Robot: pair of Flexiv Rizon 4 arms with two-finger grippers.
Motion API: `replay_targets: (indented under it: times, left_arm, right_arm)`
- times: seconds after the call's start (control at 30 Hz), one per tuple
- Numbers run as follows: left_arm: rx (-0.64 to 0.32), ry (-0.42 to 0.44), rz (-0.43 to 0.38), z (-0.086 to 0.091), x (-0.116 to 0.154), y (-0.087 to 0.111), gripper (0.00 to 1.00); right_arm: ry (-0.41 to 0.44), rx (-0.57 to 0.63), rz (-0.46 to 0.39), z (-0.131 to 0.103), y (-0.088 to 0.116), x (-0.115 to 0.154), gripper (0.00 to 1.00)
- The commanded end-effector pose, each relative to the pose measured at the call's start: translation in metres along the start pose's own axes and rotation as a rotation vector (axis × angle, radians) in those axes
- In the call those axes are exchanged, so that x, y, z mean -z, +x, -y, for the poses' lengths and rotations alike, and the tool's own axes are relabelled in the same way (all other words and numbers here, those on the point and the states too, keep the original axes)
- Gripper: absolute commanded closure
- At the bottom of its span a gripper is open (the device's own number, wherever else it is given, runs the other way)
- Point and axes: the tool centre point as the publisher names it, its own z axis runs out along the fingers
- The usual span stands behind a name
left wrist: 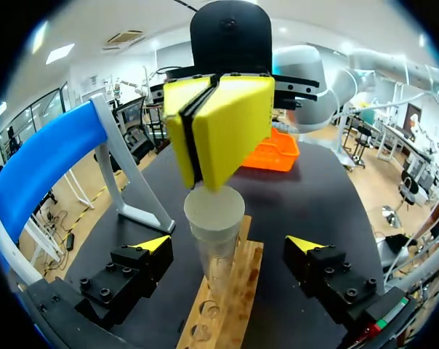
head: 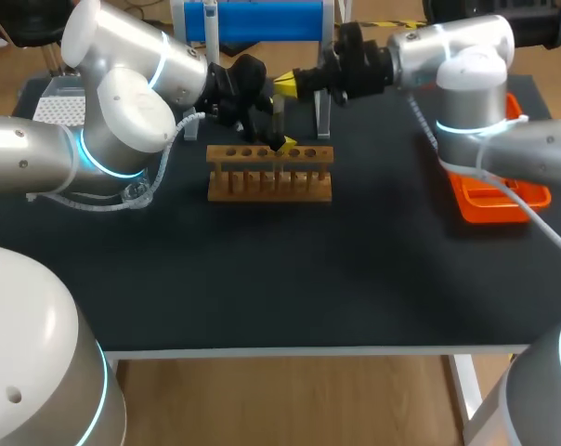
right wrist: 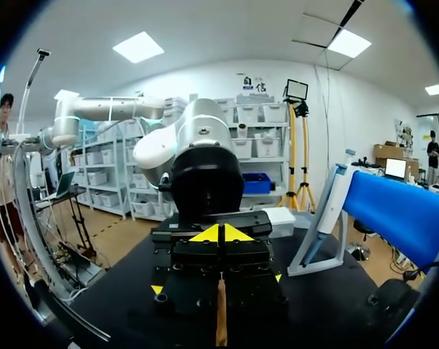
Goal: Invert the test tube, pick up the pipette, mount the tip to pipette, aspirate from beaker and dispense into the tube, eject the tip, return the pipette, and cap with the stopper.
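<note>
- Head view: the two arms meet over the wooden rack [head: 269, 174], which sits on the dark counter [head: 280, 279].
- The tube [head: 278, 116] stands straight up in one of the rack's holes.
- The left tool [head: 276, 139] comes in from the left. It sits low, just above the rack, at the tube.
- The right tool [head: 287, 84] comes in from the right. It is up at the top of the tube.
- Left wrist view: the left tool is wide. One finger is on each side of the tube, and neither one touches it.
- In the same view the right tool's two big yellow fingers are pressed together. Their ends touch the tube's pale top. It is not clear if they pinch any of it.
- Right wrist view: the right tool's yellow tips sit side by side, narrow, and the left arm faces them. The tube is hidden here.
- The blue stand [head: 267, 19] is at the back of the counter, behind the rack.
- An orange tray [head: 489, 195] lies on the counter at the right, well apart from the rack.
</note>
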Motion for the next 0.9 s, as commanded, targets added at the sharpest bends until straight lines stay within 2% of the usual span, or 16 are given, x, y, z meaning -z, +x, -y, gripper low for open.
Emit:
replay_targets:
  times: [0.03,0.9]
  left_arm:
    - [0.001,-0.002,-0.003,0.001,0.000,-0.001,0.00]
    - [0.001,-0.002,-0.003,0.001,0.000,-0.001,0.00]
  right_arm:
    - [-0.001,-0.003,-0.015,0.002,-0.004,-0.001,1.00]
    - [0.009,-0.053,-0.003,0.027,-0.002,-0.002,1.00]
